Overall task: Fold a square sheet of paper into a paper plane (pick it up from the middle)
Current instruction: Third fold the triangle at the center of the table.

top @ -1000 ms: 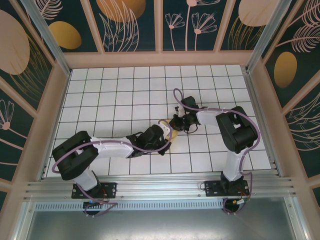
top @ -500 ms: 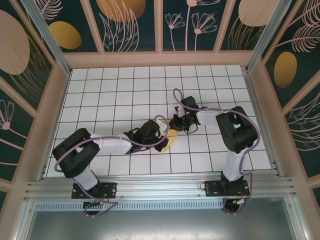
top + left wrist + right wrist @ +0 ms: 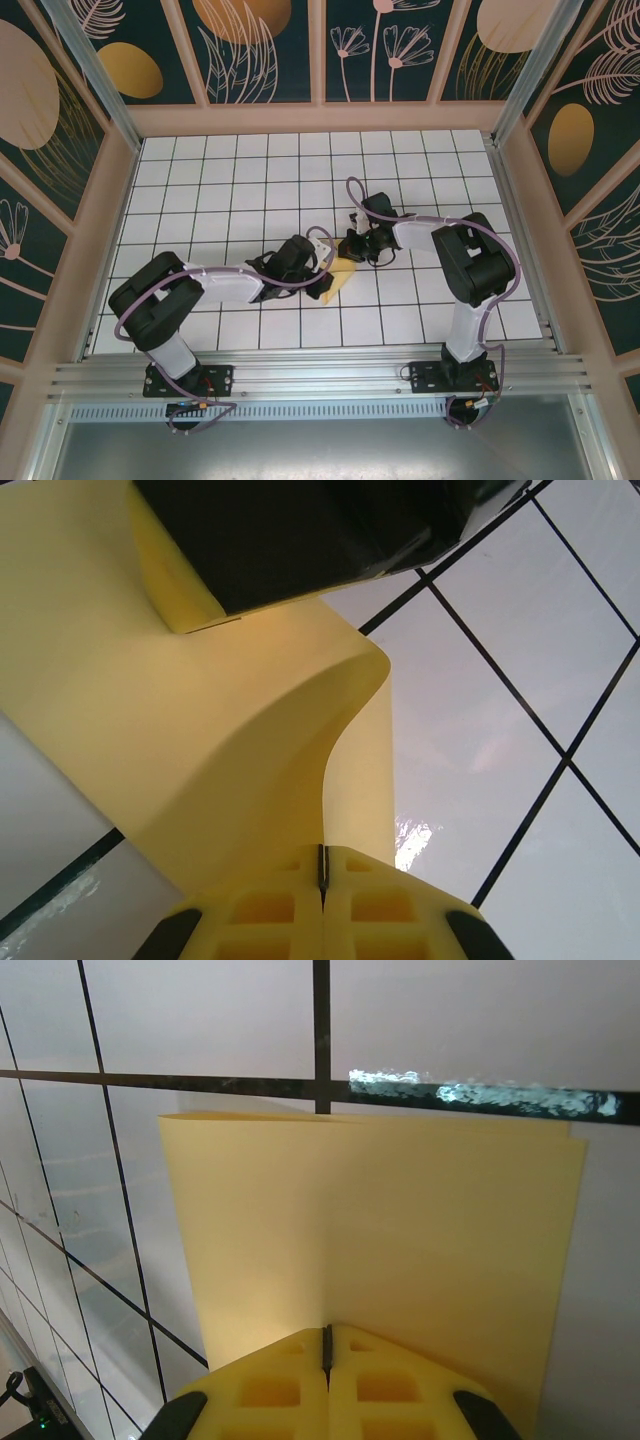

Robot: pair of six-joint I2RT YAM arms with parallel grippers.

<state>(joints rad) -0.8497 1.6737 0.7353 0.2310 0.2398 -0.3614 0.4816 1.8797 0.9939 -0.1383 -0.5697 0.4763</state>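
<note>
Top external view showed the light, floppy sheet of paper (image 3: 338,279) near the middle of the surface (image 3: 250,200), the left claw (image 3: 320,266) pinching its 8 o'clock edge and the right claw (image 3: 352,249) its 1 o'clock end, and it looked likely to crumple unless gripped close to a crease.

**Sheet of paper** (image 3: 338,281), top view: a yellow corner is exposed. The rest lies under the left hand (image 3: 323,266) and right hand (image 3: 352,246). Its folds are too small to read.

**Same sheet** (image 3: 200,730), left wrist view: cut off by the left and top edges. The upper part sits behind a dark block (image 3: 300,530), which is cropped at the top and cannot be identified.

**Left hand** (image 3: 322,880): fingers cropped at the bottom edge.

**Sheet** (image 3: 370,1230), right wrist view: the near edge is hidden behind the right hand (image 3: 326,1355), which is cropped at the bottom.
</note>
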